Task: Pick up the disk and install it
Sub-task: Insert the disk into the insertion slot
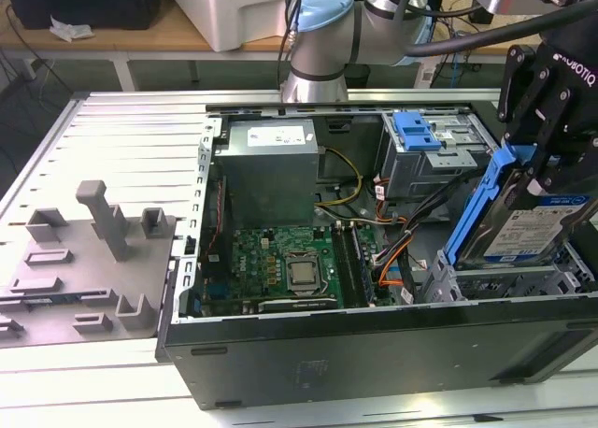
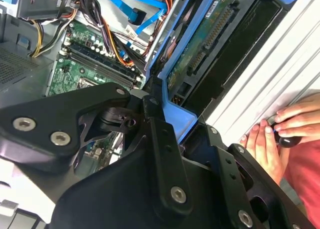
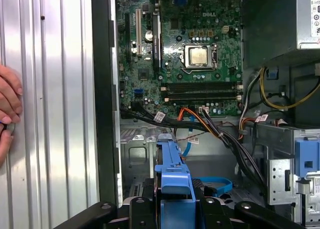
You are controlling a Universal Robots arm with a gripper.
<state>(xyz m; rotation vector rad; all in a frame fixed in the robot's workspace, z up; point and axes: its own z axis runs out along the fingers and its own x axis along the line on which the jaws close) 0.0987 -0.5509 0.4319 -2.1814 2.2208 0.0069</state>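
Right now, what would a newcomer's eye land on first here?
The gripper gripping the disk by its blue carrier, tilted over the drive cage at the exterior view's right. Next, the open PC case with its bare motherboard in the middle. In the second wrist view, a person's hand rests just outside the case.

Silver arm [image 1: 308, 73], pale-blue joint caps [image 1: 327, 6], black cables [image 1: 505, 32], black screw-studded hand [image 1: 539, 171]

Lower end of the disk [image 1: 533, 227] hidden behind the drive cage [image 1: 495, 283]; hand [image 3: 7, 109] cut off at edge
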